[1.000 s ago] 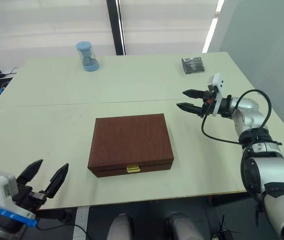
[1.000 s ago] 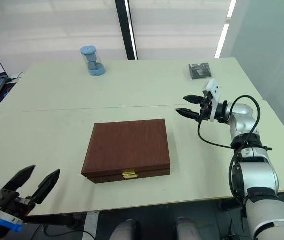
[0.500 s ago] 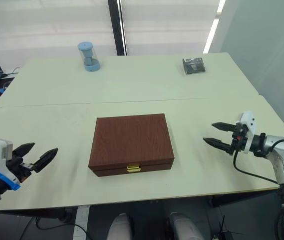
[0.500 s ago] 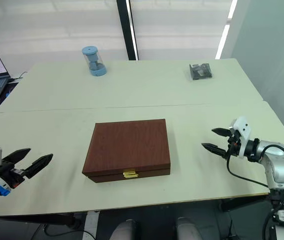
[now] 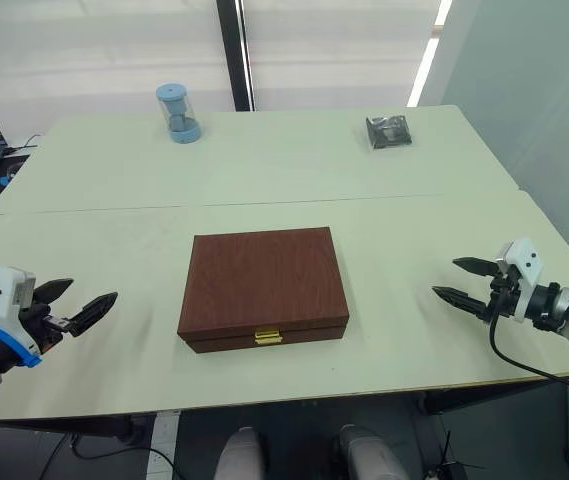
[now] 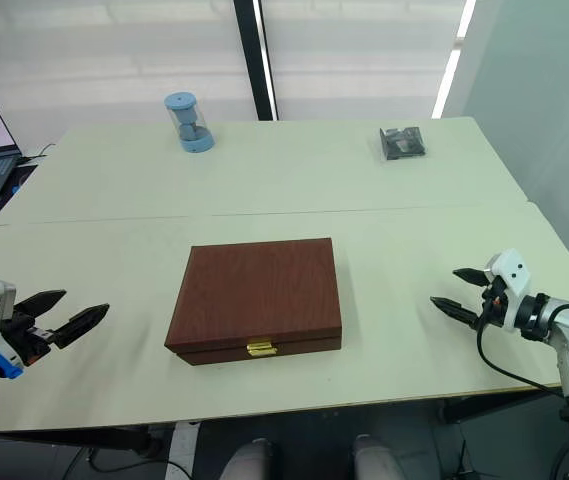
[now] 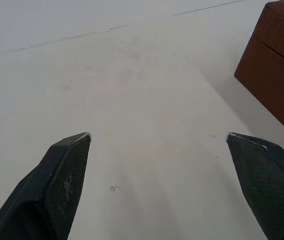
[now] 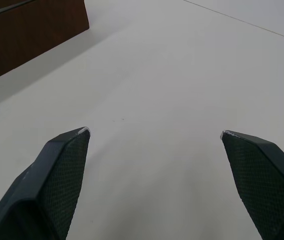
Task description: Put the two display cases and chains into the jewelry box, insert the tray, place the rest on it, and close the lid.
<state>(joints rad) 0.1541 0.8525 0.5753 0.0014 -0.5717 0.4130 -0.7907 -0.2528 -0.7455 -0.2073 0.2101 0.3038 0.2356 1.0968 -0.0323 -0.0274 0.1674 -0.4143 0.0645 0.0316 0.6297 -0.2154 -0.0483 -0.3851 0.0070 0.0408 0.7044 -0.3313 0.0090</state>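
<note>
From the head we look forward and down over the whole table (image 5: 384, 230); both eye views share the closed jewelry box (image 5: 262, 287). Each wrist view skims low and close along the tabletop, catching one brown side of that box.

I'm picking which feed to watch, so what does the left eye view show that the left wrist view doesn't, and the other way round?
Left eye view, not the wrist view: the jewelry box with its shut lid, gold clasp, a blue canister, a dark packet. Left wrist view, not the eye view: the pads in textured close-up, a small mark on the table. Both: the open left hand, the table, the box's brown side.
</note>
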